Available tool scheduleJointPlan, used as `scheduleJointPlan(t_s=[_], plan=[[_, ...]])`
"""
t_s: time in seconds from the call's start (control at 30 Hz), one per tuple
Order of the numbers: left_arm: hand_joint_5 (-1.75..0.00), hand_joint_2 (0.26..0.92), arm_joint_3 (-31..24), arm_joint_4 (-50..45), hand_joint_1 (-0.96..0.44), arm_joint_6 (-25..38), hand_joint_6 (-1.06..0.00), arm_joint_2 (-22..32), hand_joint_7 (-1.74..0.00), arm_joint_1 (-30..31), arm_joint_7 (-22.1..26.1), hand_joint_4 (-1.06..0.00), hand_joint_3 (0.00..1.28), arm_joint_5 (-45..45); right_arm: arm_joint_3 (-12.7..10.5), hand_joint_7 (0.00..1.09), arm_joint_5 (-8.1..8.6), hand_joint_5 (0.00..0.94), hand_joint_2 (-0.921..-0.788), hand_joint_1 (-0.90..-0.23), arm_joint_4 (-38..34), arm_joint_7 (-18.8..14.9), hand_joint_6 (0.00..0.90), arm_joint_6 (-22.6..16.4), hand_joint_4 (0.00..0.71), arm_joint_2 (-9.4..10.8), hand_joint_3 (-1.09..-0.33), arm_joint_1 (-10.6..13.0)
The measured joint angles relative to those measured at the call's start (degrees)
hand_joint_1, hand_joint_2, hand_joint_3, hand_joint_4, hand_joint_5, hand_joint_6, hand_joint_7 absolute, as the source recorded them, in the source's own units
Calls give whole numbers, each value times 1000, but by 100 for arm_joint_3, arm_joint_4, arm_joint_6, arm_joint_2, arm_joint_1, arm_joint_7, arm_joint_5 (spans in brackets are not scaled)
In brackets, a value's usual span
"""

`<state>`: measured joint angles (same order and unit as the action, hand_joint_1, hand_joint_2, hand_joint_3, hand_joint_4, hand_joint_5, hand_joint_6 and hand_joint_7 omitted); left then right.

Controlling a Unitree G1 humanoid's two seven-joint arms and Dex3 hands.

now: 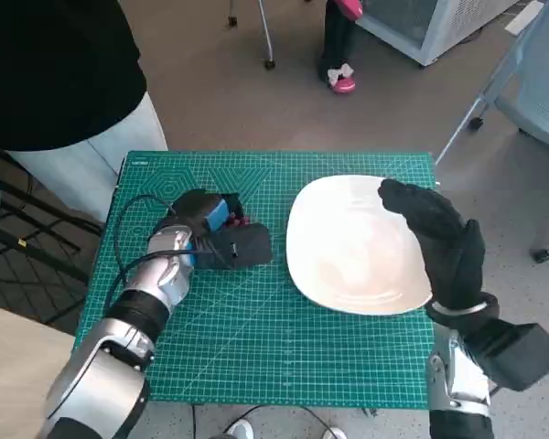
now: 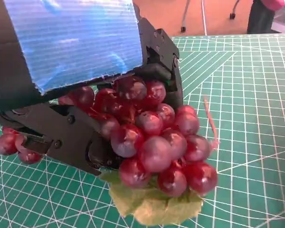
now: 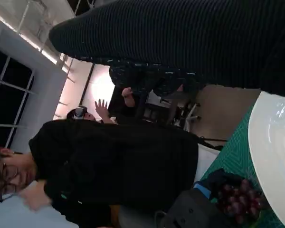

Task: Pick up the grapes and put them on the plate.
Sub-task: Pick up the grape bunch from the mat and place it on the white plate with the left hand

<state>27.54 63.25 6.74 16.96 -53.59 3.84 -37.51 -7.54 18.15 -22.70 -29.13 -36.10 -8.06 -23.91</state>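
A bunch of red grapes (image 2: 152, 137) with a green leaf (image 2: 152, 206) lies on the green mat, left of the plate. My left hand (image 1: 218, 233) covers it, and its black fingers (image 2: 71, 137) close around the bunch from both sides. In the head view only a few grapes (image 1: 242, 219) peek out beside the blue tape. The white plate (image 1: 348, 247) sits on the mat's right half with nothing on it. My right hand (image 1: 442, 240) hovers over the plate's right rim, fingers stretched out and holding nothing. The right wrist view shows the grapes (image 3: 237, 199) next to the plate (image 3: 275, 152).
The green cutting mat (image 1: 256, 329) covers the small table. A person in a black top (image 1: 46, 64) stands close to the table's far left corner. Chair legs (image 1: 267, 37) and another person's pink shoe (image 1: 341, 80) are on the floor beyond.
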Motion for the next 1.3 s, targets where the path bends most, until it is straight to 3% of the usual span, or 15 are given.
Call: scheduleJointPlan(t_s=[0.97, 1.3], plan=[[-1432, 921, -45, -139, 2, -57, -520, 76, -1237, 77, 49, -467, 214, 79, 0, 414, 0, 3, -921, -637, -58, -37, -1, -115, 376, 26, -870, -21], [-1530, 921, -66, -903, 3, 126, -517, 243, -1121, 350, 289, -488, 220, 117, 2, 419, -2, 3, -921, -633, -97, -37, -1, -188, 376, 30, -871, -47]])
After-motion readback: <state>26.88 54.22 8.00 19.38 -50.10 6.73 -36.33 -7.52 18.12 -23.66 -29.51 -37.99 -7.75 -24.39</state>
